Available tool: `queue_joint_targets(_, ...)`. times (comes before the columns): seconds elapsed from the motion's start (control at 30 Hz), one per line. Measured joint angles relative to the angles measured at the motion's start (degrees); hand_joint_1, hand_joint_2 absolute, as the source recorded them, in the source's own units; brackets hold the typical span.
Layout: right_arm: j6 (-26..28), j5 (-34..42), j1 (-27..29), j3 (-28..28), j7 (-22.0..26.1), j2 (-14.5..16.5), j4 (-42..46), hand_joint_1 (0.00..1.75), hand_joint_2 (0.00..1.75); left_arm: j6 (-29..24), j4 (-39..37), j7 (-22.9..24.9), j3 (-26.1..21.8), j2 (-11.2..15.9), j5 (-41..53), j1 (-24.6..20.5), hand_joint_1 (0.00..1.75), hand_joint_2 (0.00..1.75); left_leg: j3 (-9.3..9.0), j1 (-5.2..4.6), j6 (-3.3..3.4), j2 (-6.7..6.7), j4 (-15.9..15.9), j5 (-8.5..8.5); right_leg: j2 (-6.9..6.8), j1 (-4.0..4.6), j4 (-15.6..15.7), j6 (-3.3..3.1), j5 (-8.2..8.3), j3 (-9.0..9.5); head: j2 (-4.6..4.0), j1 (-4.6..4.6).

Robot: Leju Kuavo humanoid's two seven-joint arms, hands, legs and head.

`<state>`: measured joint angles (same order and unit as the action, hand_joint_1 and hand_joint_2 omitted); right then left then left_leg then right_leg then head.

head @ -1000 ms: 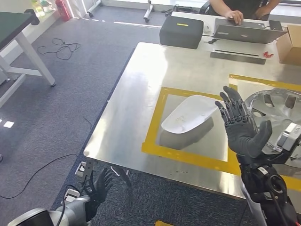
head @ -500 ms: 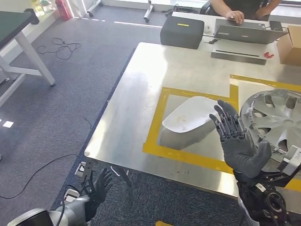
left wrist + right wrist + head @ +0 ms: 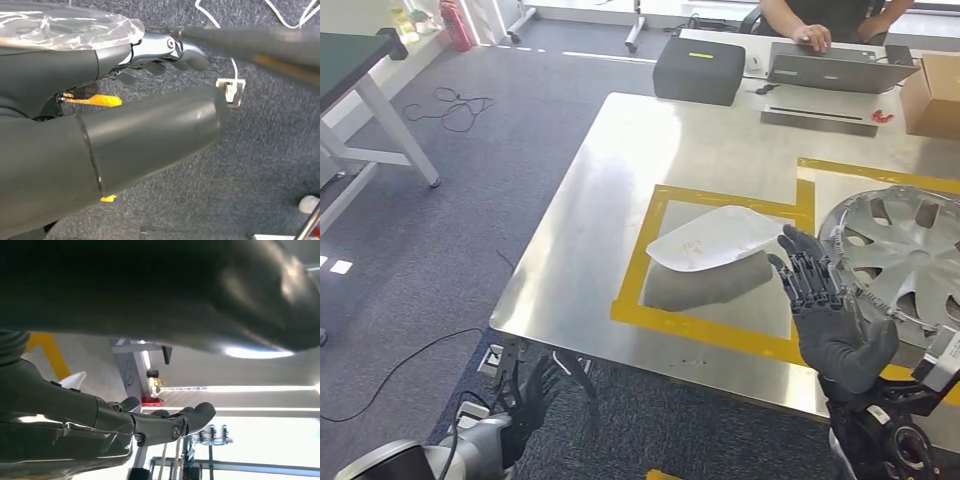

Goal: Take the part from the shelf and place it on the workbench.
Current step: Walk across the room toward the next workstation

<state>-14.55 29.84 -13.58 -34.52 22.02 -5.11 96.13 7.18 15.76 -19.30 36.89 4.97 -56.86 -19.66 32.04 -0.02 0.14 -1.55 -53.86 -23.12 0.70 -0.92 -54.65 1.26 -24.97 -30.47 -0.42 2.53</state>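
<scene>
Left hand hangs low beside the near table corner, over the grey carpet; fingers apart, holding nothing. Right hand raised over the workbench's near edge, palm up, fingers spread, holding nothing. It overlaps the rim of the silver wheel cover, which the right frame edge cuts off. Just beside the right hand's fingertips, the white part lies on the workbench inside the yellow tape rectangle; its underside is in shadow and hard to make out. Farther back: black case, laptop under a person's hand, cardboard box, partly cropped. Cables on the floor at far left.
</scene>
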Motion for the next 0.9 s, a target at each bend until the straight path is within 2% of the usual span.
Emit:
queue_joint_targets(0.03,0.0,-0.09,0.1,0.04,-0.03,0.0,0.08,0.0,0.0,0.0,0.0,0.05,0.0,-0.02,0.07,-0.15,0.0,0.0,0.36,0.07,-0.31,0.07,-0.46,-0.35,-0.02,-0.04,0.15,-0.43,0.15,-0.16,0.0,0.05)
queue_joint_targets(0.07,0.02,-0.19,0.18,0.05,-0.05,0.0,0.2,0.0,0.0,0.0,0.0,0.1,0.0,-0.07,0.13,-0.3,0.0,0.0,0.98,0.13,-0.61,0.26,-1.69,-1.45,-0.05,-0.05,0.25,-0.93,0.46,-0.43,0.0,0.23)
queue_joint_targets(0.1,0.07,-0.35,0.23,0.07,-0.05,0.0,0.32,0.0,0.0,0.01,0.0,0.12,0.0,-0.11,0.17,-0.48,0.0,0.0,2.13,0.21,-0.85,0.51,-4.35,-3.42,-0.09,-0.07,0.37,-1.36,0.82,-0.79,0.0,0.44)
queue_joint_targets(0.17,0.26,-0.83,0.45,0.1,-0.06,0.0,0.48,0.0,0.0,0.01,0.0,0.19,0.0,-0.2,0.24,-0.77,0.0,0.0,5.51,0.32,-1.16,0.97,-12.71,-8.5,-0.1,0.15,0.37,-1.87,1.51,-1.74,0.0,1.0)
queue_joint_targets(0.2,0.37,-1.08,0.64,0.12,-0.07,0.0,0.5,0.0,0.0,0.01,0.0,0.22,0.0,-0.22,0.26,-0.86,0.0,0.0,6.92,0.36,-1.21,1.04,-16.55,-10.26,-0.1,0.29,0.35,-1.95,1.87,-2.25,0.0,1.18)
queue_joint_targets(0.23,0.45,-1.29,0.83,0.14,-0.07,0.0,0.5,0.0,0.0,0.02,0.0,0.24,0.0,-0.25,0.27,-0.89,0.0,0.0,7.34,0.37,-1.15,1.06,-18.4,-10.79,-0.08,0.43,0.33,-1.99,2.23,-2.76,0.0,1.27)
queue_joint_targets(0.27,0.5,-1.44,0.96,0.17,-0.07,0.0,0.5,0.0,0.0,0.02,0.0,0.26,0.0,-0.27,0.29,-0.92,0.0,0.0,6.54,0.35,-1.0,1.06,-17.81,-10.16,-0.06,0.55,0.32,-1.99,2.6,-3.23,0.0,1.36)
queue_joint_targets(0.3,0.52,-1.54,1.02,0.21,-0.07,0.0,0.51,0.0,0.0,0.03,0.0,0.26,0.0,-0.3,0.3,-1.01,0.0,0.0,4.42,0.32,-0.74,1.05,-14.7,-8.67,-0.03,0.65,0.31,-1.95,2.97,-3.65,0.0,1.47)
queue_joint_targets(0.37,0.52,-1.65,1.05,0.33,-0.07,0.0,0.59,0.0,0.0,0.03,0.0,0.26,0.0,-0.33,0.32,-1.39,0.0,0.0,-1.48,0.08,-0.04,1.05,-5.21,-5.75,0.0,0.82,0.29,-1.73,3.61,-4.23,0.0,1.69)
queue_joint_targets(0.4,0.51,-1.67,1.06,0.39,-0.07,0.0,0.66,0.0,0.0,0.03,0.0,0.26,0.0,-0.36,0.33,-1.63,0.0,0.0,-3.51,-0.13,0.17,1.06,-1.79,-4.78,-0.03,0.84,0.36,-1.51,3.93,-4.32,0.0,1.65)
queue_joint_targets(0.43,0.51,-1.68,1.06,0.43,-0.07,0.0,0.74,0.0,0.0,0.03,0.0,0.25,0.0,-0.39,0.35,-1.84,0.0,0.0,-4.57,-0.35,0.35,1.06,0.16,-4.4,-0.05,0.84,0.4,-1.24,4.22,-4.33,0.0,1.66)
queue_joint_targets(0.53,0.51,-1.73,1.14,0.56,-0.06,-0.09,0.95,0.0,0.0,0.03,0.0,0.26,0.01,-0.49,0.37,-2.14,0.0,0.0,-4.34,-0.4,0.92,1.2,1.24,-3.35,-0.04,0.79,0.49,-0.3,4.79,-4.55,0.0,1.68)
queue_joint_targets(0.57,0.54,-1.72,1.18,0.62,-0.06,-0.17,0.99,0.0,0.0,0.03,0.0,0.26,0.01,-0.55,0.37,-2.2,0.0,0.0,-4.06,-0.25,1.2,1.32,1.51,-2.79,-0.04,0.82,-0.37,-0.03,3.82,-5.1,0.0,1.5)
queue_joint_targets(0.6,0.55,-1.72,1.21,0.68,-0.06,-0.26,1.02,0.0,0.0,0.03,0.0,0.26,0.01,-0.61,0.38,-2.25,0.0,0.0,-3.68,-0.07,1.49,1.47,1.82,-2.2,-0.06,0.85,-2.39,0.19,1.85,-6.01,0.0,1.2)
queue_joint_targets(0.67,0.58,-1.71,1.26,0.73,-0.06,-0.41,1.04,0.0,0.0,0.03,0.0,0.26,0.02,-0.72,0.38,-2.3,0.0,0.0,-2.64,-0.07,1.83,1.65,1.87,-1.27,-0.16,0.79,-10.13,0.55,-3.82,-8.5,0.0,0.72)
queue_joint_targets(0.7,0.58,-1.71,1.3,0.73,-0.06,-0.45,1.04,0.0,0.0,0.03,-0.01,0.26,0.02,-0.75,0.38,-2.28,0.0,0.0,-2.07,-0.09,1.88,1.72,1.84,-0.86,-0.19,0.74,-14.28,0.72,-5.95,-9.51,0.0,0.6)
queue_joint_targets(0.73,0.58,-1.71,1.38,0.73,-0.07,-0.48,1.04,0.0,0.0,0.03,-0.01,0.26,0.02,-0.78,0.38,-2.25,0.0,0.0,-1.51,-0.1,1.84,1.76,1.79,-0.46,-0.22,0.66,-17.07,0.87,-6.93,-9.78,0.0,0.53)
queue_joint_targets(0.77,0.58,-1.71,1.46,0.73,-0.07,-0.48,1.04,0.0,0.0,0.03,-0.02,0.26,0.02,-0.8,0.38,-2.22,0.0,0.0,-0.97,-0.1,1.75,1.78,1.72,-0.1,-0.26,0.55,-17.59,0.98,-6.7,-9.01,0.0,0.48)
queue_joint_targets(0.8,0.58,-1.71,1.52,0.74,-0.08,-0.48,1.04,0.0,0.0,0.03,-0.02,0.26,0.02,-0.82,0.38,-2.2,0.0,0.0,-0.53,-0.08,1.61,1.79,1.6,0.19,-0.31,0.43,-15.31,1.04,-5.5,-6.92,0.0,0.45)
queue_joint_targets(0.83,0.58,-1.71,1.55,0.74,-0.08,-0.48,1.04,0.0,0.0,0.04,-0.01,0.26,0.02,-0.84,0.38,-2.19,0.0,0.0,-0.18,-0.06,1.46,1.79,1.4,0.39,-0.38,0.3,-10.99,1.04,-3.93,-3.84,0.0,0.43)
queue_joint_targets(0.87,0.57,-1.71,1.52,0.75,-0.09,-0.48,1.04,0.0,0.0,0.04,-0.01,0.26,0.02,-0.85,0.38,-2.2,0.0,0.0,0.14,-0.1,1.27,1.78,1.16,0.56,-0.39,0.29,-6.01,0.96,-3.01,-0.41,0.0,0.39)
queue_joint_targets(0.9,0.55,-1.69,1.48,0.76,-0.09,-0.48,1.08,0.0,0.0,0.05,-0.01,0.27,0.02,-0.85,0.38,-2.23,0.0,0.0,0.41,-0.13,1.01,1.77,0.94,0.77,-0.34,0.35,-1.95,0.75,-2.39,2.21,0.0,0.41)
